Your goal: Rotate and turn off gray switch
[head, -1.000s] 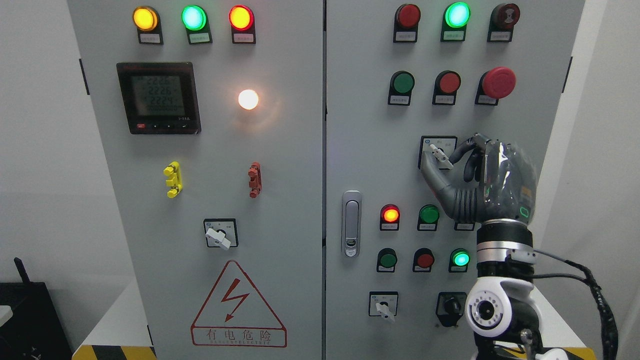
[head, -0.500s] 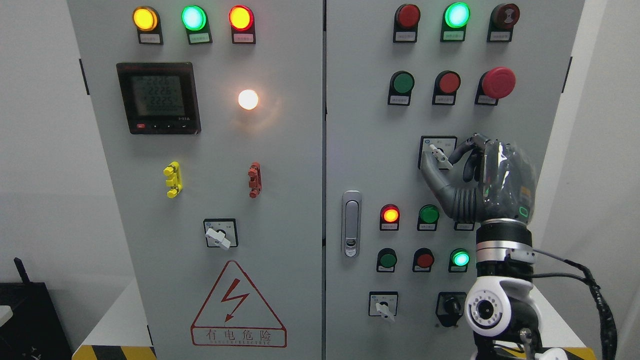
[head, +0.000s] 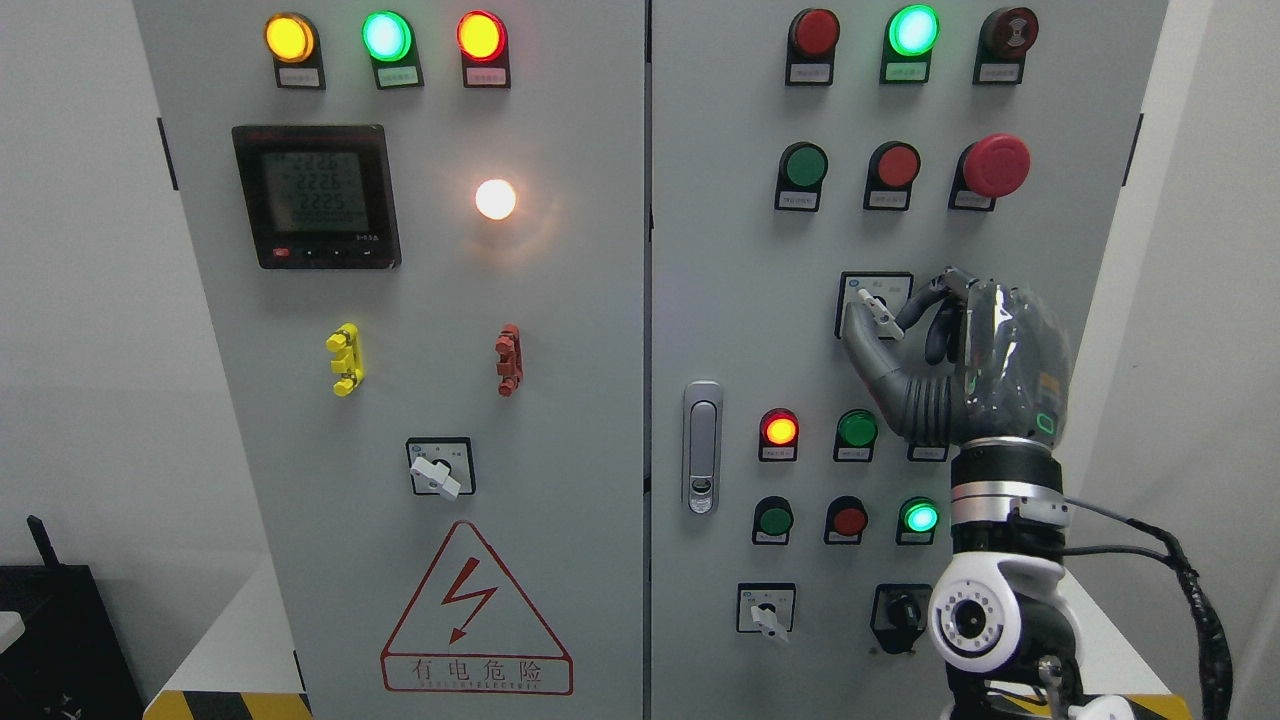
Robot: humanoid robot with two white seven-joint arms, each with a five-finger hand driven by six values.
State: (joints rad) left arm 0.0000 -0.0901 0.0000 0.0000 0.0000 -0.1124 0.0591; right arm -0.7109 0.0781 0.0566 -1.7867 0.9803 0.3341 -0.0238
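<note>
The gray rotary switch (head: 876, 307) sits on a black-framed plate on the cabinet's right door, below the row of green, red and mushroom buttons. Its pale knob is tilted, pointing up-left to down-right. My right hand (head: 880, 320) rises from the lower right, with the thumb (head: 862, 345) under and left of the knob and the curled fingers (head: 925, 297) on its right side. The hand is shut on the knob and hides the plate's right part. No left arm shows.
Other similar switches sit on the left door (head: 438, 472) and low on the right door (head: 767, 612), next to a black key switch (head: 903, 610). Lit and unlit lamps (head: 780, 430) lie under my hand. A door handle (head: 702, 447) is to the left.
</note>
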